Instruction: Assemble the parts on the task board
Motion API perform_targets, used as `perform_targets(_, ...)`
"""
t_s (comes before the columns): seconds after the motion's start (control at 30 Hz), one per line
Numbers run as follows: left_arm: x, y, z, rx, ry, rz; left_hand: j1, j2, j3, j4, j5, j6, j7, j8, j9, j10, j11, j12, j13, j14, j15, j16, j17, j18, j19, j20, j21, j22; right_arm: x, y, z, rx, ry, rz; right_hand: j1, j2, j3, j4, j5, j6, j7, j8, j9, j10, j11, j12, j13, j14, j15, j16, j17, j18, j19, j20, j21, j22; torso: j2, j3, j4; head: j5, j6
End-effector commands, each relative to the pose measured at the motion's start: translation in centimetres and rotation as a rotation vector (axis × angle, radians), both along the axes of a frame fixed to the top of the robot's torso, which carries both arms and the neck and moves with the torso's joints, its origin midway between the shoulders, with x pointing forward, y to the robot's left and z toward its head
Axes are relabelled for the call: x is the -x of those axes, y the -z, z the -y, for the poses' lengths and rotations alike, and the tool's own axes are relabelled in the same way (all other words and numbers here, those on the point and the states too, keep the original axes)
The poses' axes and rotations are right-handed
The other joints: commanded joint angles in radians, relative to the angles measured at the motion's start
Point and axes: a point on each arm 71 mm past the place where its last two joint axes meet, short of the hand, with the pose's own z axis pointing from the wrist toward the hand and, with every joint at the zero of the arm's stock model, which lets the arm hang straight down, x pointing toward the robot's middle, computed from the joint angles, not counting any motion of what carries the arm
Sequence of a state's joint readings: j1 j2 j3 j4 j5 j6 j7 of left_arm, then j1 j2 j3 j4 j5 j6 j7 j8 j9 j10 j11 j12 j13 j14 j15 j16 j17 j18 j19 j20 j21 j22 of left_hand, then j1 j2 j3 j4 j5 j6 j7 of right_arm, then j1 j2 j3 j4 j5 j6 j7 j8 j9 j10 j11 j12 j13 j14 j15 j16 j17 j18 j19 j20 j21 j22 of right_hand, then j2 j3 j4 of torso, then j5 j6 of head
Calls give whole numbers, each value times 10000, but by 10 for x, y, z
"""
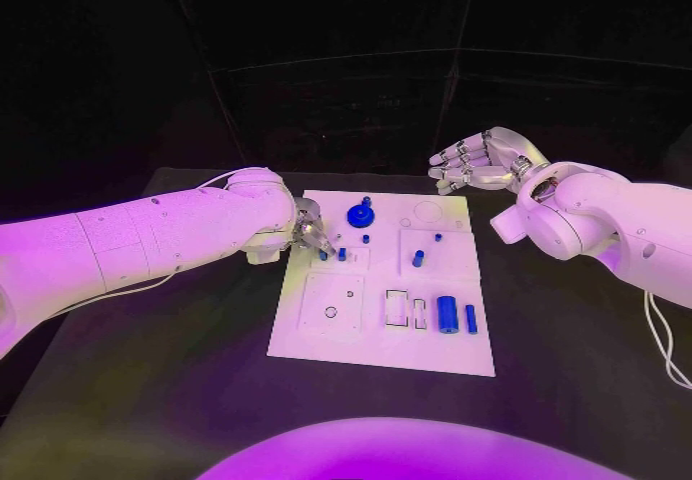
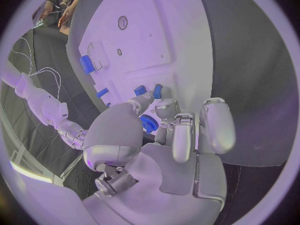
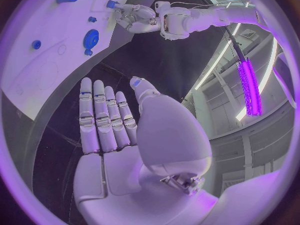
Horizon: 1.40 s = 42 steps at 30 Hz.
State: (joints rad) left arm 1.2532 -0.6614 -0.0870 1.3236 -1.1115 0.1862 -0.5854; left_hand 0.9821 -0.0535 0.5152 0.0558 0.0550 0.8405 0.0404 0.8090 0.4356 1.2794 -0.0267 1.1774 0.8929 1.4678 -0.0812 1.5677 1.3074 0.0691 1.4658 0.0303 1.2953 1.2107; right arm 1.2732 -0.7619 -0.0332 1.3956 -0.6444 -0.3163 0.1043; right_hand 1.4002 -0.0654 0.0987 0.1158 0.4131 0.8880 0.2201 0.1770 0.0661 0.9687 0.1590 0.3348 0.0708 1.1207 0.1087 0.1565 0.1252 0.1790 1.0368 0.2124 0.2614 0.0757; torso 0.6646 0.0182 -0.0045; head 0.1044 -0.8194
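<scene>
The white task board lies mid-table. My left hand reaches over its left edge, fingertips down at two small blue pegs. In the left wrist view the thumb and a finger of this hand end right at those pegs; whether one is pinched is unclear. A blue round knob stands beside the hand. My right hand hovers above the board's far right corner, fingers slightly curled and close together, holding nothing. The right wrist view shows its flat palm.
Near the board's front right lie a blue cylinder and a thin blue bar. More small blue pieces sit mid-board. Bare black table surrounds the board.
</scene>
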Motion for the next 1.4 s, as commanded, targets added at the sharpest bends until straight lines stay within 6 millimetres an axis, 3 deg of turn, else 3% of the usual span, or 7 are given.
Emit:
perform_targets(0.03,1,2,-1,-222,49,-151,-119,-17,-315,75,16,118,-4,76,21,37,-39,34,30,1030,-87,31,2634,70,48,-107,-22,41,0,-2,0,-307,-103,46,-38,72,25,-27,-40,67,4,-44,-9,39,-4,-41,-20,48,7,-42,-19,42,96,-1,-50,-10,1,-5,9,-3,-12)
perform_targets(0.5,0,1,-4,-186,-138,-12,-315,-81,-1649,469,15,190,-41,203,27,48,-73,44,21,1030,-126,31,2634,65,66,-154,-31,74,0,-3,1,-265,-51,121,-68,38,33,-59,-48,31,41,-112,-14,8,36,-115,-87,28,50,-201,-167,27,88,27,-205,-72,4,-14,12,2,-35)
perform_targets(0.77,-2,-4,-9,501,-587,788,-782,-227,-2981,1253,-17,16,-38,170,-17,-56,-79,-25,-122,1030,-138,31,2634,95,41,-180,-163,-56,-1,-3,2,-230,-42,172,-57,61,75,-92,-52,122,-10,-105,-1,88,3,-123,-87,44,48,-286,-264,36,96,39,-308,-91,-1,-18,5,-16,-7)
perform_targets(0.97,-5,-11,-14,2380,-1428,1431,-64,-18,-3784,1717,-1,-1142,434,-343,-342,-2237,368,-2052,-2911,878,221,-276,2122,329,-452,62,-1343,-1360,-2,-2,3,-190,29,168,17,84,181,-164,-75,175,-32,-129,-5,148,-22,-166,-95,109,26,-338,-341,45,155,22,-371,-89,-4,-5,17,-60,20)
perform_targets(1.23,-7,-18,-12,3655,-1514,1893,1095,206,-4570,1972,18,-1903,936,-717,-956,-3389,850,-2699,-3571,6,621,-1816,-128,826,-1524,498,-3747,-3873,-2,-2,3,-177,69,169,28,81,209,-180,-86,179,-28,-142,-7,154,-21,-184,-97,118,25,-356,-363,43,164,20,-390,-89,1,-5,15,-117,71)
perform_targets(1.3,-8,-21,-7,4224,-968,2102,1643,411,-4520,1817,23,-2056,1046,-799,-1096,-3835,977,-2959,-3782,-785,726,-2979,-1637,1090,-2349,601,-5349,-5476,-2,-2,3,-176,74,168,28,81,209,-180,-86,179,-28,-142,-7,154,-21,-184,-97,118,25,-356,-363,43,164,20,-390,-89,-1,-3,5,-131,85)
perform_targets(1.4,-10,-28,4,4856,266,2756,3026,817,-4112,1215,59,-2320,1328,-1002,-1409,-4983,1260,-3721,-4372,-2812,1013,-5595,-4722,1074,-3078,857,-6310,-6040,-2,-2,3,-176,77,170,27,79,215,-183,-88,179,-24,-145,-8,155,-19,-188,-98,119,26,-360,-368,43,166,19,-395,-90,6,-4,3,-172,123)
